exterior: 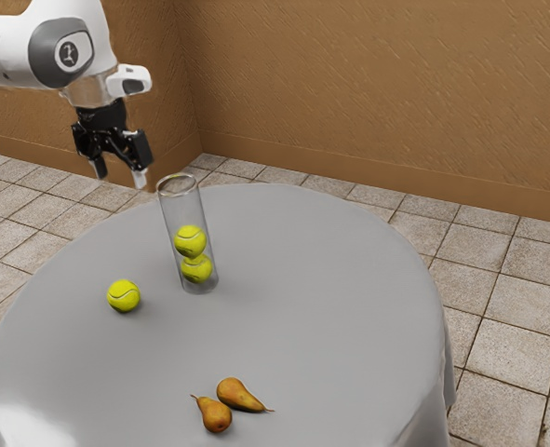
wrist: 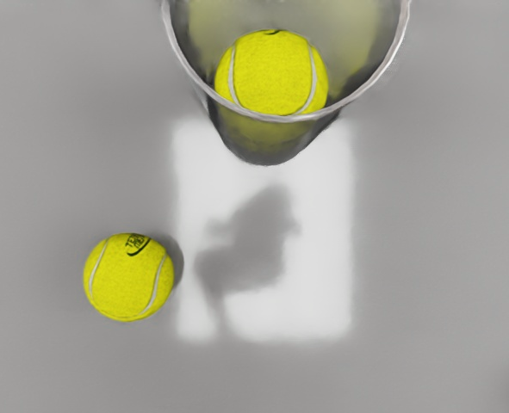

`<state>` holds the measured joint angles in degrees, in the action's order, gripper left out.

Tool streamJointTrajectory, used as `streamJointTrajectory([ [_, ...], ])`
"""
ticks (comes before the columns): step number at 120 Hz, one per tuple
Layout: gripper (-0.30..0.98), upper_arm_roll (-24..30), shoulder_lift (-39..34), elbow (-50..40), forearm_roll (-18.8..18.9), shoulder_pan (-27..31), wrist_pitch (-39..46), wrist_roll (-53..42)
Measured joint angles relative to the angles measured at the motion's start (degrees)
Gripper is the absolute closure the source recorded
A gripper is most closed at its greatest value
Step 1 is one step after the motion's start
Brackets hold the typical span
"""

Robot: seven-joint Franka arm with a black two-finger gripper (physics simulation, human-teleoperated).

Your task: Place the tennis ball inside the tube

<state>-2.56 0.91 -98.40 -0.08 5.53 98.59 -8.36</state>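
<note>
Though grey, round table (exterior: 302, 298); brown walls (exterior: 368, 102)

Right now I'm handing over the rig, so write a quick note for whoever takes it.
Gripper: open and empty, raised near the tube's open top.
Things: the tube stands upright on the table, an upper ball and a lower ball inside. A loose ball lies outside it on the table.
Done: two balls in the tube.
Left: grasp the loose ball, lift it and drop it in.
</note>
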Motion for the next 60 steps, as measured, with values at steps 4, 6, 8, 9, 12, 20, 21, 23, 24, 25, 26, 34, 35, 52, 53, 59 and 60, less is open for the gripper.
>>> streamJointTrajectory([
  [4,0.0,0.0,-0.42,-0.25,0.0,0.0,0.26,-0.04],
  [6,0.0,0.01,-0.62,-0.49,0.0,0.01,0.38,-0.05],
  [8,0.0,0.01,-0.81,-0.86,0.0,0.01,0.51,-0.07],
  [9,0.0,0.01,-0.9,-1.06,0.0,0.01,0.58,-0.07],
  [12,0.0,-0.02,-1.49,-2.15,0.0,-0.03,0.88,-0.09],
  [20,0.0,-0.36,-4.59,-8.31,0.01,-0.41,2.82,-0.13],
  [21,0.0,-0.45,-4.97,-9.14,0.01,-0.48,3.13,-0.13],
  [23,0.0,-0.58,-5.62,-10.98,0.03,-0.54,3.79,-0.12],
  [24,0.0,-0.66,-5.87,-11.83,0.04,-0.57,4.13,-0.12],
  [25,0.0,-0.73,-6.09,-12.56,0.05,-0.56,4.46,-0.11],
  [26,0.0,-0.8,-6.24,-13.37,0.14,-0.55,4.87,-0.11],
  [34,0.0,-1.7,-6.54,-19.63,0.85,-0.35,8.87,-0.07],
  [35,0.0,-1.79,-6.42,-20.21,0.91,-0.26,9.4,-0.07],
  [52,0.0,-2.4,-4.02,-26.21,1.49,0.76,18.66,0.0],
  [53,0.0,-2.42,-3.87,-26.46,1.51,0.81,19.23,0.0],
  [59,0.0,-2.49,-2.13,-27.34,1.61,1.2,22.75,0.01],
  [60,0.0,-2.5,-1.85,-27.43,1.62,1.27,23.28,0.01],
])
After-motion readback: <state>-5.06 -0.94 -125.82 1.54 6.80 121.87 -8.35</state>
